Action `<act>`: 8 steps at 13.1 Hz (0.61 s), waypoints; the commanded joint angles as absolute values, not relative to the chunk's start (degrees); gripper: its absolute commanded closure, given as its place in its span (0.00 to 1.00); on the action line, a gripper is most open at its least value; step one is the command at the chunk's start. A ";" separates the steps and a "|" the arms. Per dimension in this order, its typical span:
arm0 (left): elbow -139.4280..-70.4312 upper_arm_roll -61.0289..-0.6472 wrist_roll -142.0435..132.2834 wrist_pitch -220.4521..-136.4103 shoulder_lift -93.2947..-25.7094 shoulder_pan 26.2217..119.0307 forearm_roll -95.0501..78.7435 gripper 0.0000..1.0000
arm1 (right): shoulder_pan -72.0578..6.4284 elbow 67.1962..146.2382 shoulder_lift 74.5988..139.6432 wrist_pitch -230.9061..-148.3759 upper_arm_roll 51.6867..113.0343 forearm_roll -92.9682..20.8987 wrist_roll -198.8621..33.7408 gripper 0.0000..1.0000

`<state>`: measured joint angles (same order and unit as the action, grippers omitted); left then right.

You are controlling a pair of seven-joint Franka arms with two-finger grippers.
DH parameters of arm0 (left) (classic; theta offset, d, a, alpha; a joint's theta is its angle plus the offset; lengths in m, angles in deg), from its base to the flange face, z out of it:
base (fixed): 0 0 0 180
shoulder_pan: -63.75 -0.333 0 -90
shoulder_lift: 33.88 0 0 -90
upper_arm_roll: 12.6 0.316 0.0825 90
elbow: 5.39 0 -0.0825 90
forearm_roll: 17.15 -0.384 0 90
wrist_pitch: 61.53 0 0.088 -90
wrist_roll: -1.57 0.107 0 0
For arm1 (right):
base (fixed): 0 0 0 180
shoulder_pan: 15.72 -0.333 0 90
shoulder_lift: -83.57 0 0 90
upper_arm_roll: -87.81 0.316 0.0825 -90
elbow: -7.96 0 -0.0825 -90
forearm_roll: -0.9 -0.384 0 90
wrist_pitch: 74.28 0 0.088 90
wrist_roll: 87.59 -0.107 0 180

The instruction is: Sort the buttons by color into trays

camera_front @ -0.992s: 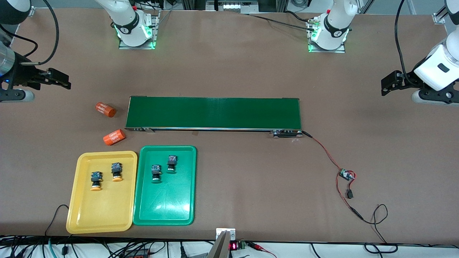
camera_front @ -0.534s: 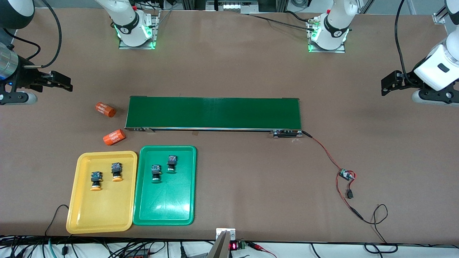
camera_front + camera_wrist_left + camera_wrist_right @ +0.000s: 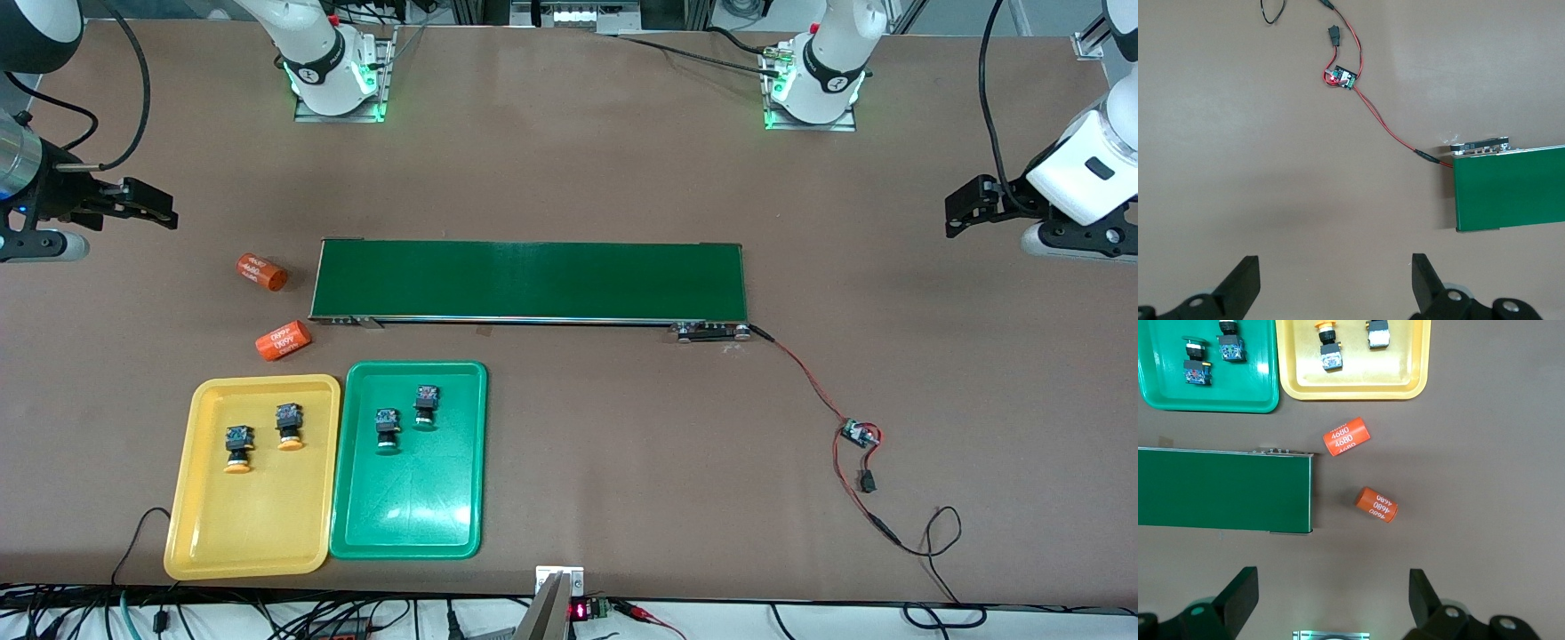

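Two buttons with yellow-orange caps (image 3: 236,447) (image 3: 288,426) lie in the yellow tray (image 3: 253,533). Two buttons with green caps (image 3: 386,428) (image 3: 426,405) lie in the green tray (image 3: 409,524) beside it. The right wrist view shows both trays, yellow tray (image 3: 1358,383) and green tray (image 3: 1211,397), with their buttons. My right gripper (image 3: 153,206) (image 3: 1331,581) hangs open and empty over bare table at the right arm's end. My left gripper (image 3: 965,209) (image 3: 1335,267) hangs open and empty over bare table at the left arm's end.
A long dark-green conveyor belt (image 3: 529,280) crosses the middle of the table. Two orange cylinders with white print (image 3: 261,272) (image 3: 284,340) lie off its end, toward the right arm. A red-and-black wire with a small board (image 3: 859,434) trails from the belt's other end.
The right gripper has shifted slightly toward the right arm's end of the table. The left arm, the buttons and the trays have not moved.
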<state>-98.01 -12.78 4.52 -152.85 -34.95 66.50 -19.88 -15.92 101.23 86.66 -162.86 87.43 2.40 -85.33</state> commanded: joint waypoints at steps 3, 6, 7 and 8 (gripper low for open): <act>-97.33 -12.95 5.70 -151.97 -34.76 66.13 -20.66 0.00 | -16.51 99.81 87.70 -162.70 87.46 1.43 -85.05 0.00; -97.33 -12.95 5.70 -151.97 -34.76 66.13 -20.66 0.00 | -17.47 99.46 87.79 -162.70 88.34 1.43 -85.39 0.00; -97.33 -12.95 5.70 -151.97 -34.76 66.21 -20.66 0.00 | -17.56 99.45 87.79 -162.70 88.42 1.43 -85.31 0.00; -97.33 -12.95 5.70 -151.97 -34.76 66.13 -20.66 0.00 | -17.48 99.45 87.79 -162.70 88.34 1.43 -85.31 0.00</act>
